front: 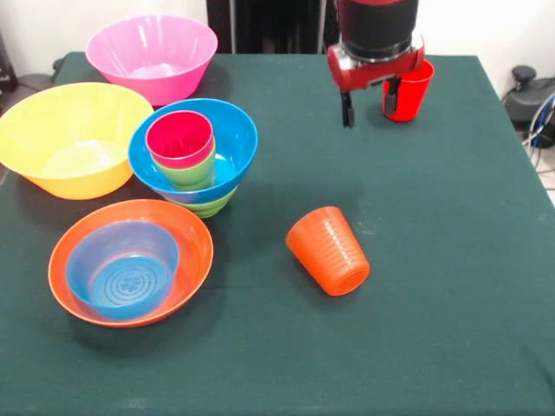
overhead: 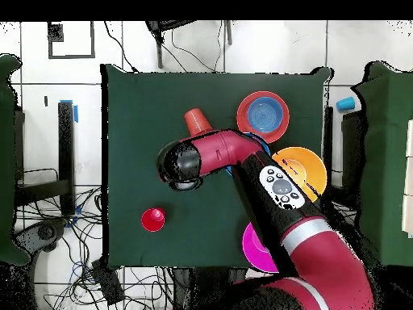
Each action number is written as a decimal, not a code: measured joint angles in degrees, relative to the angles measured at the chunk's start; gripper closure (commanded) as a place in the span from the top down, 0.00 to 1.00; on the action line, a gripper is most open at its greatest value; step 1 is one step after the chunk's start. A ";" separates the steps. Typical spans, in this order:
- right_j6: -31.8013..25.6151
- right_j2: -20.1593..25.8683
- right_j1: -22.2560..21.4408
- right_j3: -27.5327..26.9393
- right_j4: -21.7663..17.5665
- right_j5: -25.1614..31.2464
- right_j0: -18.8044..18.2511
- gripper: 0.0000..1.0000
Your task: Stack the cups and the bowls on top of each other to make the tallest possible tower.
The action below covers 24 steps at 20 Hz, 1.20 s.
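Observation:
My gripper (front: 368, 106) hangs open above the far right of the table, nothing between its fingers. An upright red cup (front: 414, 87) stands just behind its right finger; from overhead the red cup (overhead: 153, 219) is apart from the arm's wrist (overhead: 179, 165). The tower stands at the left: a small green bowl (front: 212, 205), the wide blue bowl (front: 243, 139) on it, and inside that a light green cup (front: 192, 173) with a magenta-pink cup (front: 180, 137) nested in it. An orange cup (front: 329, 251) lies on its side mid-table.
The shallow orange-red bowl (front: 195, 243) at the near left holds the small translucent blue bowl (front: 121, 273). The big yellow-orange bowl (front: 52, 130) and the big pink bowl (front: 165, 82) stand at the far left. Cables lie beyond the table's right edge.

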 measured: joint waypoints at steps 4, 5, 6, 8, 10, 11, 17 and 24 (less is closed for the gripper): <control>0.00 0.00 -2.87 4.29 -0.01 -0.31 0.05 1.00; 0.00 -0.01 -3.83 5.65 -0.04 -0.55 0.12 1.00; 0.00 -0.02 -4.22 6.18 -0.04 -0.67 0.18 1.00; 0.00 -0.22 -5.45 8.01 -0.11 -1.11 0.63 1.00; 0.00 -0.64 -5.83 8.94 -0.14 -1.55 1.40 1.00; 0.00 -0.96 -5.83 9.21 -0.19 -1.85 1.95 1.00; 0.00 -2.44 -5.78 10.13 -1.01 -4.87 5.78 1.00; 0.00 -3.60 -5.76 11.41 -1.09 -8.65 8.36 1.00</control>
